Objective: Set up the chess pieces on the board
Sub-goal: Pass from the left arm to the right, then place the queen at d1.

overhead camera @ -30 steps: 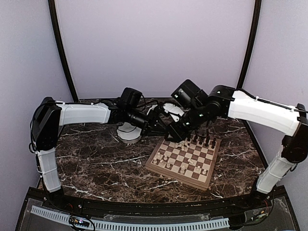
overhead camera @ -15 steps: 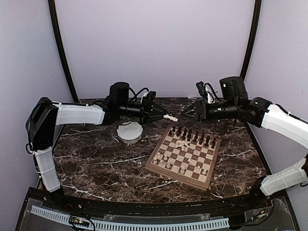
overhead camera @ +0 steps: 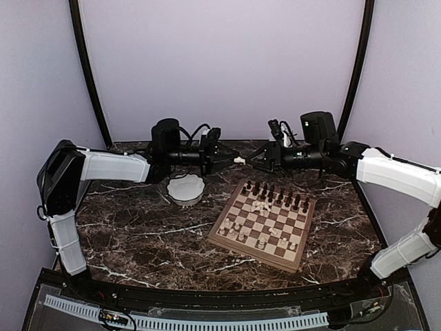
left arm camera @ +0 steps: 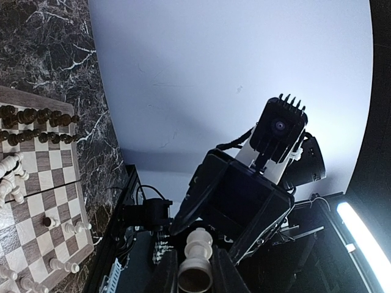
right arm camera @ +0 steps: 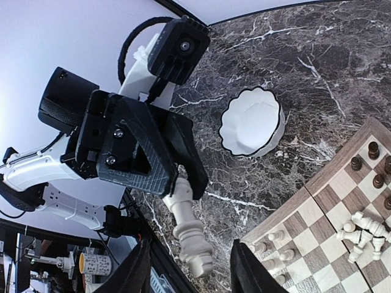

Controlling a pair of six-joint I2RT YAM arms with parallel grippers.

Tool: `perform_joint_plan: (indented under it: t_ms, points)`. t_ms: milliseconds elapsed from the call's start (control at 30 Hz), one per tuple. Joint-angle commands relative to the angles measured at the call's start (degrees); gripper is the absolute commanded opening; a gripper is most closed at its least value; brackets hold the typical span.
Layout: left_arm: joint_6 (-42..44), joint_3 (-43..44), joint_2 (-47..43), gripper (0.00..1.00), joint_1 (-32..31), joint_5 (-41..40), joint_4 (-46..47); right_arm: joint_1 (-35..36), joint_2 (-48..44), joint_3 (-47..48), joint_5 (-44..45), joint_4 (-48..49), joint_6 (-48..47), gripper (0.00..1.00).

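My left gripper (overhead camera: 229, 160) is shut on a pale cream chess piece (overhead camera: 239, 160) and holds it level in the air behind the board (overhead camera: 234, 241). In the left wrist view the piece (left arm camera: 196, 264) sits between my fingers. My right gripper (overhead camera: 257, 162) is open and faces the left one, its jaws on either side of the piece's free end without closing; the right wrist view shows the piece (right arm camera: 190, 235) between them. Dark pieces (overhead camera: 277, 198) stand on the far rows. Cream pieces (overhead camera: 253, 236) stand on the near rows. A few cream pieces (overhead camera: 260, 205) lie in a heap mid-board.
A white scalloped bowl (overhead camera: 186, 189) stands on the dark marble table (overhead camera: 138, 227) left of the board, under the left arm. It also shows in the right wrist view (right arm camera: 252, 122). The booth's pale walls rise behind both arms.
Both arms rose from the board and bowl. The left gripper lifted a cream piece and holds it out level. The right gripper swung round and moved left, closing in on the piece.
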Motion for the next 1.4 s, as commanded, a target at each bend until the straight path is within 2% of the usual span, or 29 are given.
perform_joint_plan:
  t_ms: [0,200,467,667,767,833,867,933,967,1000,1067,1133,1200,1367]
  points:
    - [-2.12,-1.53,-1.57,0.03,-0.12,-0.16,4.85,0.14,-0.32,0.65,-1.48,5.48,2.36,0.42]
    - [-2.31,-1.64,-1.57,0.03,-0.09,-0.08,5.08,0.2,-0.25,-0.68,-2.13,8.69,4.01,0.31]
    - [-2.61,-1.7,-1.39,0.03,-0.23,-0.07,5.7,0.15,0.73,-0.6,-2.17,8.49,4.3,0.29]
    - [-2.78,-1.8,-1.39,0.04,-0.23,0.02,5.91,0.19,1.1,0.02,-0.71,7.98,4.05,0.13]
    - [-2.71,-1.95,-1.38,0.08,-0.2,-0.03,5.45,0.17,1.42,1.71,0.29,5.31,2.52,0.08]
    - [-1.8,-1.99,-1.54,0.16,-0.18,-0.25,4.01,0.14,1.42,3.27,1.07,2.37,1.14,0.07]
    - [-1.12,-1.87,-1.94,0.22,0.0,-0.37,1.67,0.19,1.4,4.26,1.63,0.09,0.01,0.06]
    - [2.83,-1.05,-3.17,0.26,0.38,-1.06,-4.8,0.19,1.24,6.47,3.38,-5.67,-2.42,0.05]
    - [7.54,-0.42,-3.69,0.3,0.55,-1.76,-8.08,0.17,1.22,7.77,4.4,-9.14,-3.88,0.05]
    - [10.67,1.45,-4.8,0.31,0.91,-2.44,-17.02,0.26,1.21,8.96,5.33,-12.41,-5.32,0.04]
    - [23.25,4.75,-6.18,0.35,1.45,-6.8,-30.97,0.5,1.4,11.42,7.67,-19.63,-7.99,0.04]
    - [30.6,7.54,-7.2,0.37,2.0,-10.71,-42.85,1.09,2.37,14.08,9.53,-27.15,-10.71,0.04]
    - [34.96,8.59,-8.2,0.38,2.63,-14.49,-50.33,2.57,3.66,17.05,13.06,-34.64,-13.31,0.03]
    - [37.82,4.72,-11.72,0.38,3.39,-18.82,-55.77,7.31,8.22,23.45,19.3,-47.75,-17.15,0.03]
